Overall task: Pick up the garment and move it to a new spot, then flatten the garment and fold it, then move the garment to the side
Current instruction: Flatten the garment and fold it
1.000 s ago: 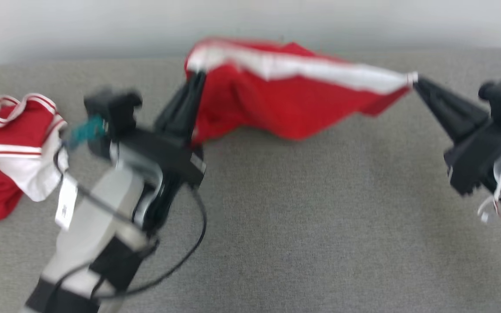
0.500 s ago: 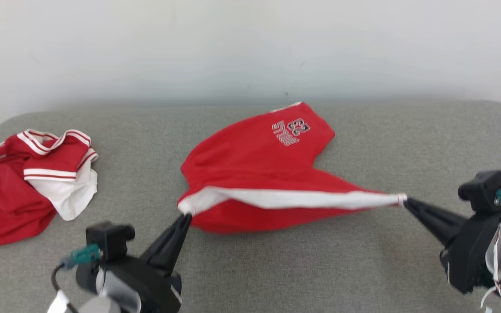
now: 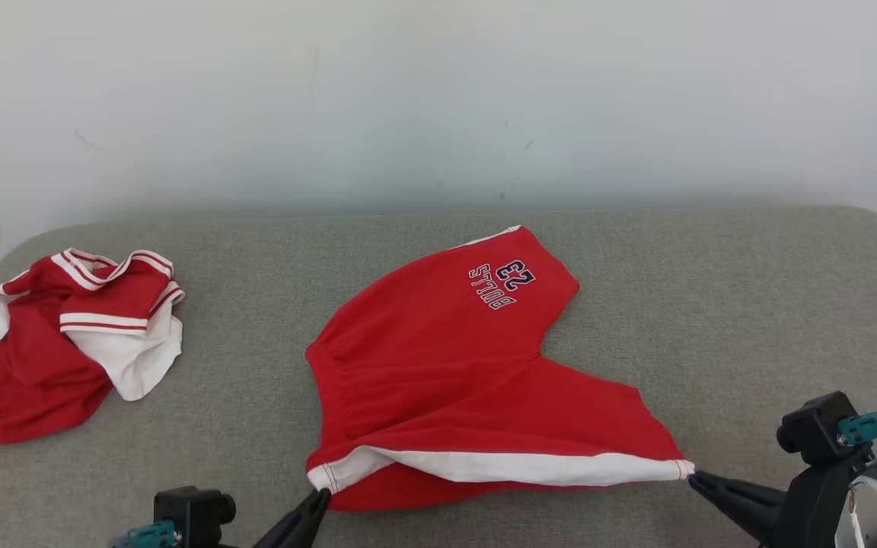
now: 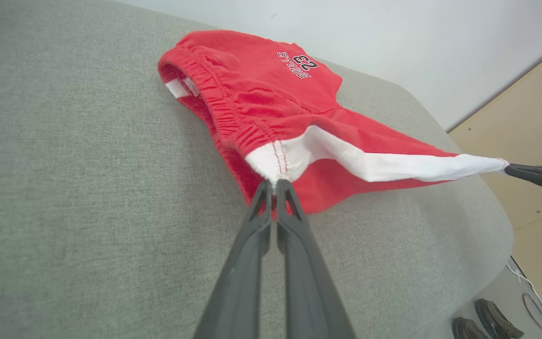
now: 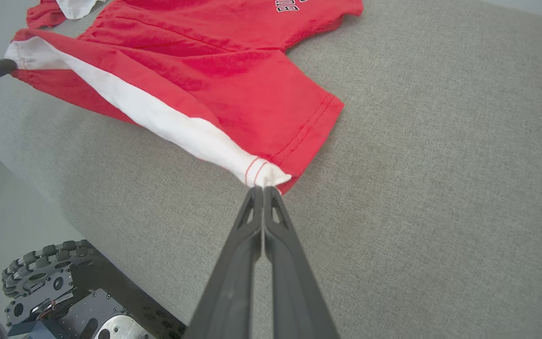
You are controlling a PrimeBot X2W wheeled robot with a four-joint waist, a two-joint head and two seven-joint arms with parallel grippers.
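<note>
A pale wall [image 3: 438, 91] stands behind a wide grey padded surface [image 3: 743, 304] with rounded corners. A pair of red shorts [image 3: 438, 380] lies spread near the middle of the surface, reaching towards the robot's edge. A white side stripe [image 3: 530, 468] along the near edge is pulled into a straight band between the two grippers. The left gripper [image 3: 320, 496] has its fingers pressed together on the waistband end of the stripe. The right gripper [image 3: 693, 479] pinches the leg-hem end in the same way. Far to the left, well apart from the shorts, a second red and white garment [image 3: 35, 365] sits in a crumpled heap. Dark lettering with the number 23 [image 3: 503, 283] marks the far leg of the shorts, upside down in the head view.
</note>
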